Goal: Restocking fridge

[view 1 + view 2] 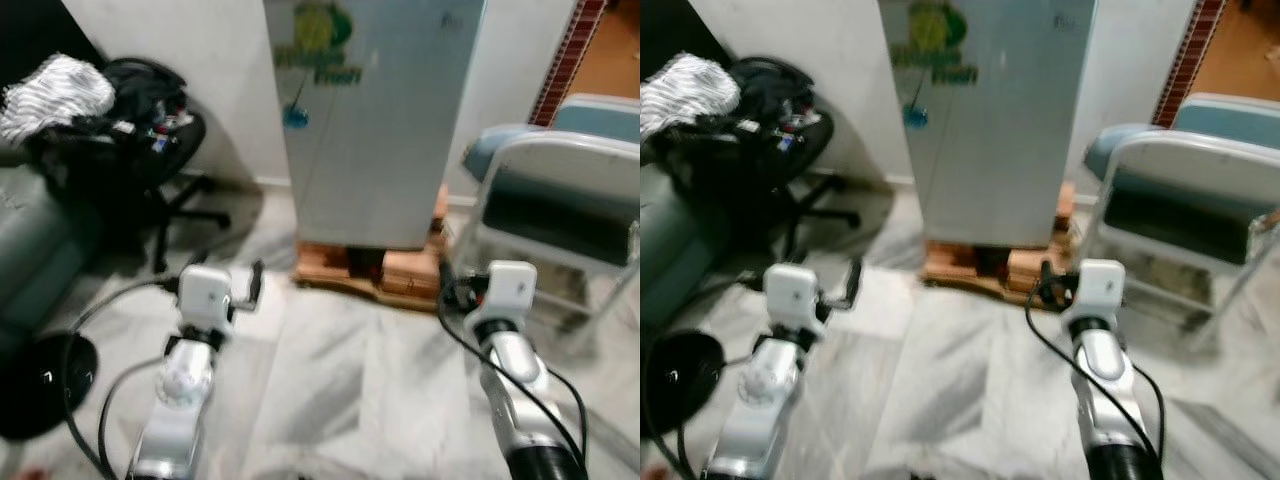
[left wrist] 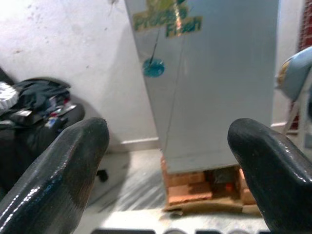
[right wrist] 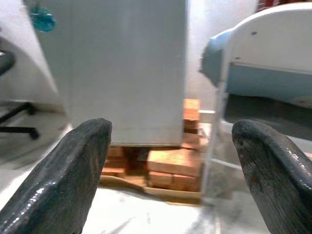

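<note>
Ahead — fridge [image 1: 372,120] upright, door shut

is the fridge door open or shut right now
Shut. The fridge shows one flat, unbroken silver front above its brick base, with no gap or interior visible.

Bare marble floor [image 1: 340,380] lies open between the robot and the fridge [image 1: 370,120], whose door is closed. A black office chair [image 1: 140,130] piled with clothes crowds the left; a folding chair [image 1: 560,210] stands close on the right.
</note>
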Motion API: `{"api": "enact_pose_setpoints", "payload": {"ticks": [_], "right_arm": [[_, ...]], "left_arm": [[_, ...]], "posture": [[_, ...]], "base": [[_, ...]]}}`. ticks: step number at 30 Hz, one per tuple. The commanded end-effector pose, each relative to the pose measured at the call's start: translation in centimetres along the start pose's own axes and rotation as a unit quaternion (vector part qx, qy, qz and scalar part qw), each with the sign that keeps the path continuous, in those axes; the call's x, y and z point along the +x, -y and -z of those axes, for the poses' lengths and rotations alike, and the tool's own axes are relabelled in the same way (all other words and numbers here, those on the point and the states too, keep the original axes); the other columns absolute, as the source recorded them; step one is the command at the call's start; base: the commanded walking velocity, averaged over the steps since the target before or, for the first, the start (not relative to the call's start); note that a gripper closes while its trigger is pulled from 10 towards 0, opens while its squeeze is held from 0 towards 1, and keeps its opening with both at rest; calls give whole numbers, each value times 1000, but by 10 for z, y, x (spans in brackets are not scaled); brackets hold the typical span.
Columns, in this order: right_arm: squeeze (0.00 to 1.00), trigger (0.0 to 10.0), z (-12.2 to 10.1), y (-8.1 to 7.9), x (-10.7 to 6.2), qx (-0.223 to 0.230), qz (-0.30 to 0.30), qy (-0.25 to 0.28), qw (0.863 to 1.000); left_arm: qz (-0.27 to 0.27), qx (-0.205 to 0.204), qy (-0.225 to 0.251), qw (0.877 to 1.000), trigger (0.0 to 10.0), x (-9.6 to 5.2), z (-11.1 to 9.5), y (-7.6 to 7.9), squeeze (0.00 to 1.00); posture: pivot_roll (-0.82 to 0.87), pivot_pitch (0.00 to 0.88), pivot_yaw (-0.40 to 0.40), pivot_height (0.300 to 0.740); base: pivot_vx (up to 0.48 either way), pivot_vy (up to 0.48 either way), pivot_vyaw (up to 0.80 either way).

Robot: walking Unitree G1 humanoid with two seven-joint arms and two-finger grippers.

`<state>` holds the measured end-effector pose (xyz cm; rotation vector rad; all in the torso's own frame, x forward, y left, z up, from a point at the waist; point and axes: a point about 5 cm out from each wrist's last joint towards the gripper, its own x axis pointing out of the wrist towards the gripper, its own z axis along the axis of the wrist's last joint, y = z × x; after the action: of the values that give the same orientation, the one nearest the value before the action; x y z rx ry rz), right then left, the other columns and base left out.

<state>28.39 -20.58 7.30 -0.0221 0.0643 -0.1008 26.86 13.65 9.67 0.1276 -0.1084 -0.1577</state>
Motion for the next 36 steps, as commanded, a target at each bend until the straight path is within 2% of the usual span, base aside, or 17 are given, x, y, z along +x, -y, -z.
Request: {"api": "enact_pose_setpoints", "payload": {"ticks": [1, 4, 5, 7, 8, 10, 11, 14, 18, 23, 27, 33, 34, 36], "right_arm": [[0, 10000, -5, -2, 3, -3, 6, 7, 1000], [0, 10000, -7, -7, 4, -13, -12, 6, 1000], [0, 10000, -8, -10, 4, -31, -29, 8, 999], [0, 10000, -7, -14, 3, -37, -65, 6, 997], [0, 10000, -6, -14, 4, -45, -89, -2, 995], [0, 10000, -6, -14, 4, -48, -92, -5, 995], [0, 10000, -7, -11, 6, -55, -102, -6, 993], [0, 10000, -3, -12, 6, -43, -124, -36, 991], [0, 10000, 3, -29, 1, -64, -174, -44, 982], [0, 10000, 3, -49, -8, -61, -235, -40, 969], [0, 10000, 4, -49, -11, -50, -229, -40, 971], [0, 10000, 3, -42, -12, -32, -169, -20, 985], [0, 10000, 2, -30, -11, -23, -99, 0, 995], [0, 10000, 1, -18, -10, -23, -47, 11, 999]], "left_arm": [[1, 10, -11, 1000, 10000, -1, 6, -5, 0], [5, 12, -17, 1000, 10000, 0, 8, -7, 0], [3, 13, -23, 1000, 10000, -1, 11, -8, 0], [5, 14, -35, 999, 10000, -3, 16, -9, 0], [11, 19, -41, 999, 10000, -5, 19, -7, 0], [12, 20, -42, 999, 10000, -5, 20, -7, 0], [7, 23, -39, 999, 10000, -5, 19, -5, 0], [-21, 18, -37, 999, 10000, -8, 20, -7, 0], [-55, 12, -39, 998, 10000, -15, 22, -11, 0], [-63, 12, -43, 997, 10000, -23, 24, -13, 0], [-58, 14, -50, 997, 10000, -24, 26, -14, 0], [-65, 6, -65, 996, 10000, -29, 30, -18, 0], [-68, 4, -74, 995, 10000, -34, 32, -21, 0], [-65, 4, -79, 995, 10000, -38, 34, -21, 0]], "posture": [[-124, 0, 88, 740], [-136, 0, 102, 740], [-145, 0, 110, 740], [-147, 0, 105, 740], [-141, 0, 84, 740], [-141, 0, 84, 740], [-113, 0, 34, 740], [-87, 0, -1, 740], [-35, 1, -54, 740], [-31, 5, -36, 740], [-43, 8, -18, 740], [-63, 19, 25, 740], [-70, 16, 54, 740], [-75, 12, 62, 740]], "base": [[0, 0, 0], [0, 0, 0], [0, 0, 0], [0, 0, 0], [0, 0, 0], [0, 0, 0], [0, 0, 0], [0, 0, 0], [0, 0, 0], [0, 0, 0], [0, 0, 0], [0, 0, 0], [0, 0, 0], [0, 0, 0]]}}
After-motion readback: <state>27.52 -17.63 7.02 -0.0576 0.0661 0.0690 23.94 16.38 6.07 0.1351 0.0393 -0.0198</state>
